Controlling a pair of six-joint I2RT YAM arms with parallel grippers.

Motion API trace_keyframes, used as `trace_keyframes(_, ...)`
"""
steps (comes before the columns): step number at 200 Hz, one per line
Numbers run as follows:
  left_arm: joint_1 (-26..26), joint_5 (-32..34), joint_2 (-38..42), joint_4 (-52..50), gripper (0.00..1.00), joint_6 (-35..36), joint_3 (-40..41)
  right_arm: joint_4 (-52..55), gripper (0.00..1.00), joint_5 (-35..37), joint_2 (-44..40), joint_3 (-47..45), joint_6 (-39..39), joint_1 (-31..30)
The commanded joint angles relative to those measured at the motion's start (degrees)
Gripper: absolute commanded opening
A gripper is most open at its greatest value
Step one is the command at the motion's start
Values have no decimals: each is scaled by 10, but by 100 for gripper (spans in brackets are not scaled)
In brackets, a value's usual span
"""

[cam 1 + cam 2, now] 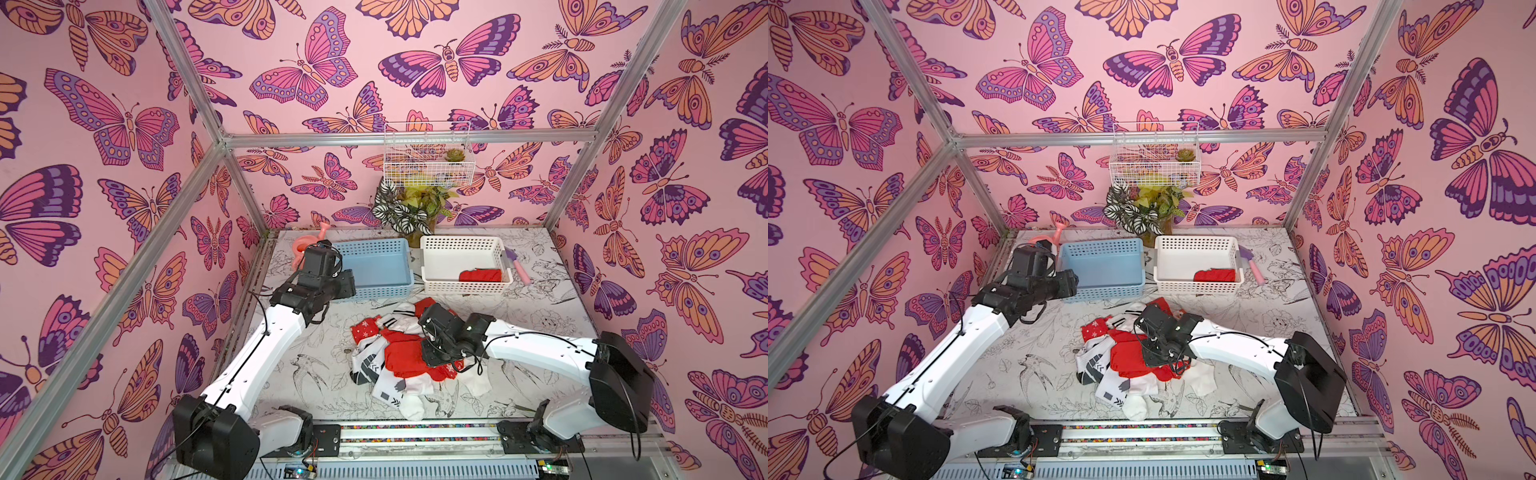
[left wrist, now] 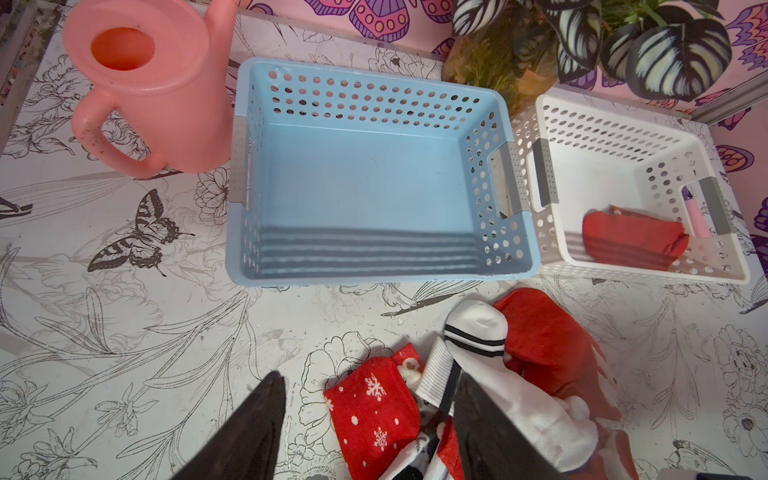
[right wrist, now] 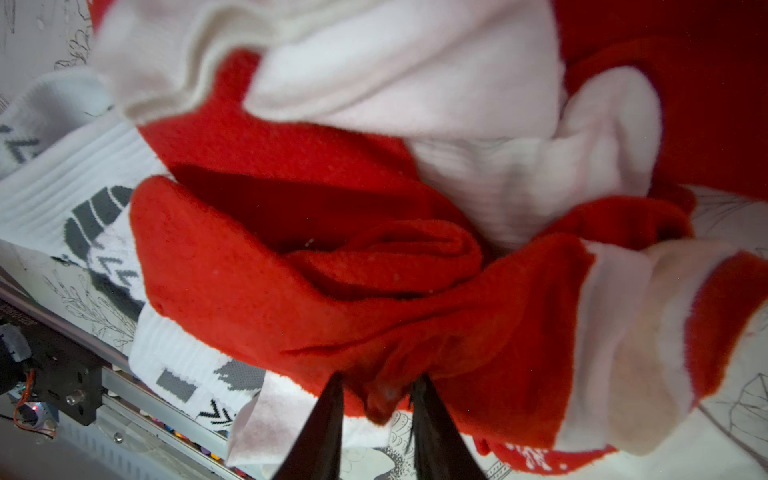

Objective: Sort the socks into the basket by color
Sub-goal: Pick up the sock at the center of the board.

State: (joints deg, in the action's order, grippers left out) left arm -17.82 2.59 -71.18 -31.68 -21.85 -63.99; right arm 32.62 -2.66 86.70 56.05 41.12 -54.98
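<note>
A heap of red and white socks (image 1: 401, 359) lies mid-table. My right gripper (image 3: 380, 378) is down in the heap, shut on a bunched fold of a red sock (image 3: 266, 291) with pale stripes at one end, with white socks (image 3: 415, 95) draped around it. In a top view the right gripper (image 1: 440, 351) covers the heap's right side. My left gripper (image 2: 370, 415) is open and hangs above the heap's far-left edge, over a red snowflake sock (image 2: 374, 411) and a black-striped white sock (image 2: 478, 332). The blue basket (image 2: 365, 183) is empty. The white basket (image 2: 602, 124) holds one red sock (image 2: 631, 241).
A pink watering can (image 2: 149, 91) stands left of the blue basket. A potted plant (image 1: 411, 208) sits behind the baskets under a wire wall basket (image 1: 428, 158). A pink-handled tool (image 1: 517, 266) lies right of the white basket. The arms' rail (image 1: 415, 432) runs along the front edge.
</note>
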Motion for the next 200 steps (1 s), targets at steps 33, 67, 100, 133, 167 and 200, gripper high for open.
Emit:
trace_keyframes(33,-3,6,2,3,67,9,11,-10,13,-4,4,1,5,-6)
trace_keyframes(67,-3,3,2,4,66,10,11,-6,6,-8,-1,5,-1,-6)
trace_keyframes(100,-3,5,6,5,67,11,12,13,3,-9,-14,15,-12,-6)
trace_keyframes(133,-3,6,10,6,67,11,12,37,2,-10,-24,33,-26,-6)
trace_keyframes(167,-3,6,15,6,67,12,13,60,1,-8,-32,53,-38,-5)
trace_keyframes(200,-3,7,19,7,68,12,14,85,0,-6,-45,70,-46,-6)
